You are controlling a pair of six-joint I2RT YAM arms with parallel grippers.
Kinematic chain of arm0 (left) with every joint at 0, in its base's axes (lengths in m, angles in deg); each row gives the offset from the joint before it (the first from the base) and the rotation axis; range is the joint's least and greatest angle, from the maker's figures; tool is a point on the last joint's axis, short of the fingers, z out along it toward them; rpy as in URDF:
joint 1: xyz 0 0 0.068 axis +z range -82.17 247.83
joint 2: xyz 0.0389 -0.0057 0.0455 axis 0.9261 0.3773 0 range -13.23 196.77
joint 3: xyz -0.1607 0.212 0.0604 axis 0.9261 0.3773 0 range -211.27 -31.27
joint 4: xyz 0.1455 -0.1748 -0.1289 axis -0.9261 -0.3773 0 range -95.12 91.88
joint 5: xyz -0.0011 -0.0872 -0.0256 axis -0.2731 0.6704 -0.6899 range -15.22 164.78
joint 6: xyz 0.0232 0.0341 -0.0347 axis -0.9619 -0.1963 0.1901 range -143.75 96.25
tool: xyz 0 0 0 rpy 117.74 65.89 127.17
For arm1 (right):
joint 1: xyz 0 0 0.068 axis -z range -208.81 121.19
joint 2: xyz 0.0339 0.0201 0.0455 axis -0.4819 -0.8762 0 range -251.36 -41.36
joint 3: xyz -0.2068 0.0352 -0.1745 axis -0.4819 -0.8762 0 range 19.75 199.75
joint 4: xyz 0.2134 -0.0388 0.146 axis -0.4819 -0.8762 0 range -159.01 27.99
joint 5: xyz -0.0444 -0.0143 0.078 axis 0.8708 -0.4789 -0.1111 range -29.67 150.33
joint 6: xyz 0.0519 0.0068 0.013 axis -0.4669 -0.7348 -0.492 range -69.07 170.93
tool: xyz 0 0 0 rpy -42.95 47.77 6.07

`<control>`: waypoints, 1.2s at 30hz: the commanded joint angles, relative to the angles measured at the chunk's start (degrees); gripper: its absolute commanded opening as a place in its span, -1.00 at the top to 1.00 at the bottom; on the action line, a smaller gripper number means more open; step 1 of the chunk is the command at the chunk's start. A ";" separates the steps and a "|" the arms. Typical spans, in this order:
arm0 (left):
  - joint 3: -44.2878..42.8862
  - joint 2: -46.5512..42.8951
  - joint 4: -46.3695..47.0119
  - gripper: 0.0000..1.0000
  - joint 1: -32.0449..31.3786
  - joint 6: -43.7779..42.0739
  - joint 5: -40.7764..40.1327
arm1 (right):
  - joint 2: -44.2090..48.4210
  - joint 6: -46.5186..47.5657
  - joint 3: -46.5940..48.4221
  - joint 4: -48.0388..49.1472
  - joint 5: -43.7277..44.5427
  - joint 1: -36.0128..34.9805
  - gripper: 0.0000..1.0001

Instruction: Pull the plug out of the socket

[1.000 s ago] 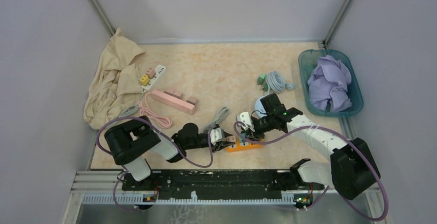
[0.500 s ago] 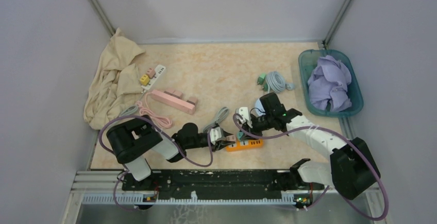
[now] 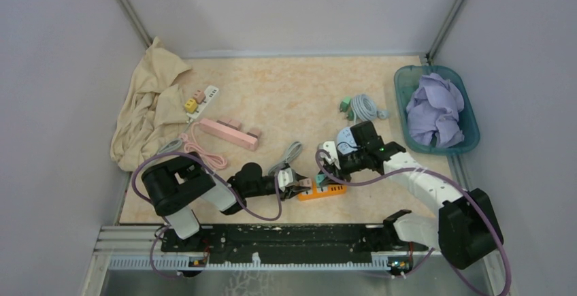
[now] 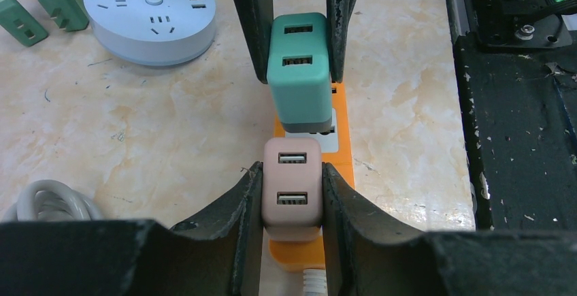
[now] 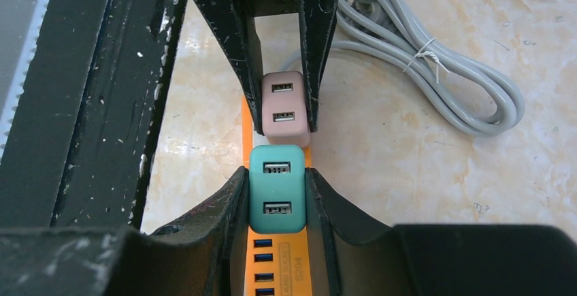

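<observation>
An orange power strip lies near the front rail with two USB plugs over it. My left gripper is shut on the pink plug, which sits at the strip's cable end. My right gripper is shut on the teal plug right beside it. From the left wrist, the teal plug shows a grey underside above the white socket face, seemingly raised a little. Its prongs are hidden. The two grippers face each other along the strip.
A round pale-blue socket lies just behind my right wrist, with green plugs on a grey cable further back. A coiled grey cable, pink strip, white strip, beige cloth and teal basket lie around.
My right arm has risen slightly, keeping its grip on the teal plug. The left arm and the orange strip have stayed put.
</observation>
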State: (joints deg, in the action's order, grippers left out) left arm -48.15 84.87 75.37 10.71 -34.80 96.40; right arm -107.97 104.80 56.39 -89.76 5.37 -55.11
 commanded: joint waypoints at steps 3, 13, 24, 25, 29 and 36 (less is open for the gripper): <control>1.07 1.91 -6.86 0.99 0.35 0.83 0.40 | 3.65 1.44 3.26 -0.36 -5.64 3.99 1.00; 0.38 0.59 -7.65 0.99 0.35 3.89 1.35 | 8.17 -16.02 3.72 10.96 3.77 13.81 1.00; 0.19 -0.63 -8.55 0.99 0.35 5.96 1.31 | 10.40 -30.48 1.50 24.14 21.04 19.08 1.00; 0.12 -0.75 -8.73 0.99 0.35 6.00 1.31 | 10.42 -32.09 1.24 25.38 23.33 19.22 1.00; 0.01 -1.00 -9.32 0.99 0.35 6.36 1.31 | 10.36 -39.42 -0.57 31.58 34.66 20.00 1.00; -0.08 -1.40 -9.76 0.99 0.35 6.58 1.49 | 8.36 -46.61 -2.33 37.95 49.34 20.24 0.99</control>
State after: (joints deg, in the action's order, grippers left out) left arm -48.79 83.32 72.16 10.97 -30.30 96.80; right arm -99.16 64.58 53.75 -59.77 43.40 -35.38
